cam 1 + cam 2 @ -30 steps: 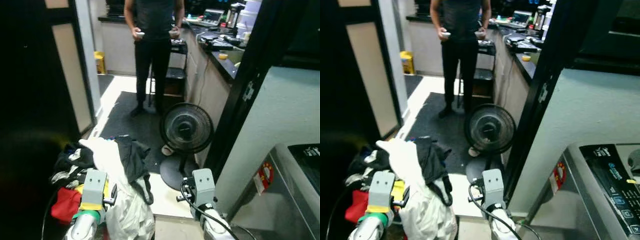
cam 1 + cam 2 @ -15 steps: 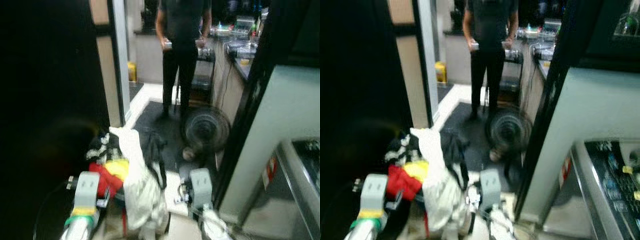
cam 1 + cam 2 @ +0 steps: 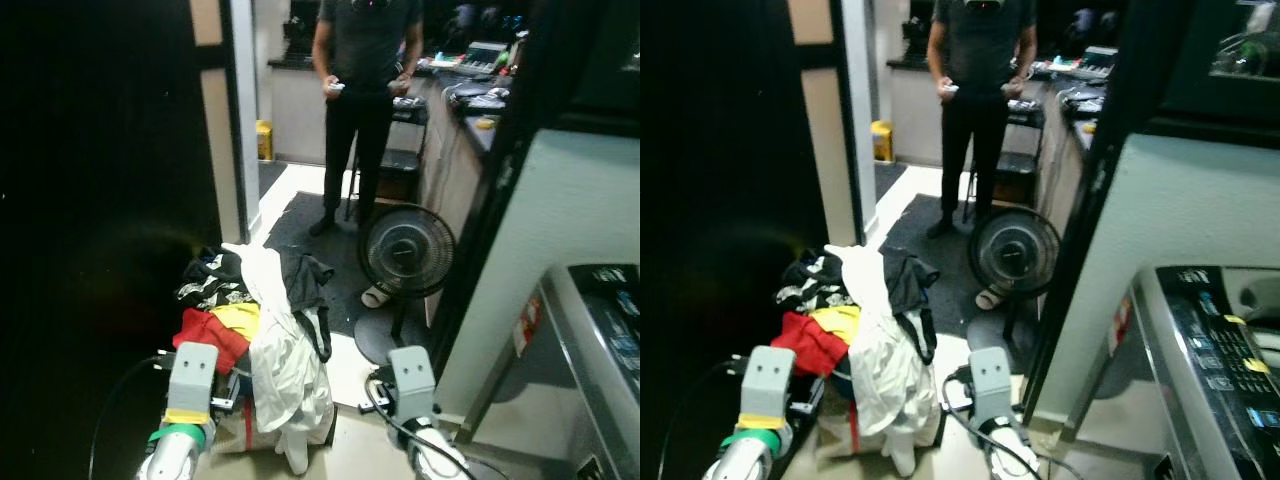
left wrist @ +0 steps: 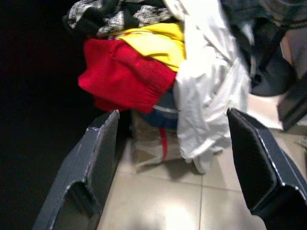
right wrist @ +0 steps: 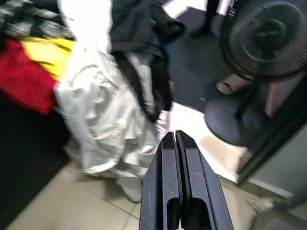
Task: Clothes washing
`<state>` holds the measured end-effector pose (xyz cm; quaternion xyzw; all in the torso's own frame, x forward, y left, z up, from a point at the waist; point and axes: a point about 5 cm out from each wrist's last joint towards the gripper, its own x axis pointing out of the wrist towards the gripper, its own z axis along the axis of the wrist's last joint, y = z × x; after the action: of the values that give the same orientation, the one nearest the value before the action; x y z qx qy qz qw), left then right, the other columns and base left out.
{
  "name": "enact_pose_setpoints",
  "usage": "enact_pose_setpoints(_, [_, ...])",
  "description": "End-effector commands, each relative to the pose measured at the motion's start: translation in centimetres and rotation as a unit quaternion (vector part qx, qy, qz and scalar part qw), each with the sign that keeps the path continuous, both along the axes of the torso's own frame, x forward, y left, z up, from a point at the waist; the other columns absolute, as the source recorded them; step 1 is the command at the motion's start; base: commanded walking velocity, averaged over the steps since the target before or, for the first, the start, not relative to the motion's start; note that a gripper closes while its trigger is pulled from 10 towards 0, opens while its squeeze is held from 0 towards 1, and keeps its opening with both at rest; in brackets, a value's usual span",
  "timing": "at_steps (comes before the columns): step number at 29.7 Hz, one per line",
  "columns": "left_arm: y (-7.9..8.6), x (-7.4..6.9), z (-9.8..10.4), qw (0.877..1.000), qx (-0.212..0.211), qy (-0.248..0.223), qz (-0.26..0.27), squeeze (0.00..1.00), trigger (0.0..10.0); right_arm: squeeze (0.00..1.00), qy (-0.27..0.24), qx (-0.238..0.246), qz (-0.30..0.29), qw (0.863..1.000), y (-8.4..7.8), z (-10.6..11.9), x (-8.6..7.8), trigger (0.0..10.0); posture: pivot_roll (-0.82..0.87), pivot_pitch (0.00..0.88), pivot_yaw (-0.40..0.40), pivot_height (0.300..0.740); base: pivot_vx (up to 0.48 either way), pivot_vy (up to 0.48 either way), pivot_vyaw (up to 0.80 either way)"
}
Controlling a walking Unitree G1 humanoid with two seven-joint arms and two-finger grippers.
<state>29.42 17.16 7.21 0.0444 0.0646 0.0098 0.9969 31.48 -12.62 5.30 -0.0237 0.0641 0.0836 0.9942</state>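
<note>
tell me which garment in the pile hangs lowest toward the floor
The white garment. It drapes down the front of the pile and nearly reaches the tiles, while the red one, yellow one and black one sit higher up.

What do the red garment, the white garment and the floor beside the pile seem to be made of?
Red garment: looks like a thick knit, with a fuzzy matte surface. White garment: thin woven cloth, possibly cotton, finely creased with a slight sheen. Floor: glazed tile, with grout lines and a glare patch.

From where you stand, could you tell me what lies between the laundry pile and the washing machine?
A black floor fan stands between the laundry pile and the washing machine, seen in both eye views.
</note>
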Motion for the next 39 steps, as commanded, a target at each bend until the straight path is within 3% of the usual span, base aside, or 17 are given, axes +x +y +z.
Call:
enact_pose_setpoints(1, [0.3,-0.1,-0.2,1.0,0.005,0.003,0.005,0.0,10.0,0.0,0.004,0.005,0.006,1.0,0.6,-0.1,0.0,10.0,-0.02,0.033,0.004,0.74,0.469,0.0,0.0])
enact_pose_setpoints(26, [0.6,-0.2,-0.4,1.0,0.008,0.011,0.012,0.0,10.0,0.0,0.006,0.004,0.01,1.0,0.8,-0.2,-0.1,10.0,-0.02,0.036,0.007,0.74,0.46,0.0,0.0])
enact_pose_setpoints(34, [0.9,-0.3,-0.8,0.999,0.016,0.023,0.015,0.0,10.0,0.0,0.004,0.001,0.013,1.0,0.9,-0.1,0.0,10.0,-0.02,0.03,0.009,0.74,0.0,0.0,0.0])
enact_pose_setpoints(39, [0.5,-0.9,-2.1,0.998,0.025,0.059,-0.028,0.0,10.0,0.0,-0.005,-0.008,0.014,1.0,0.7,0.2,0.1,10.0,-0.01,0.028,0.009,0.74,0.0,0.0,0.0])
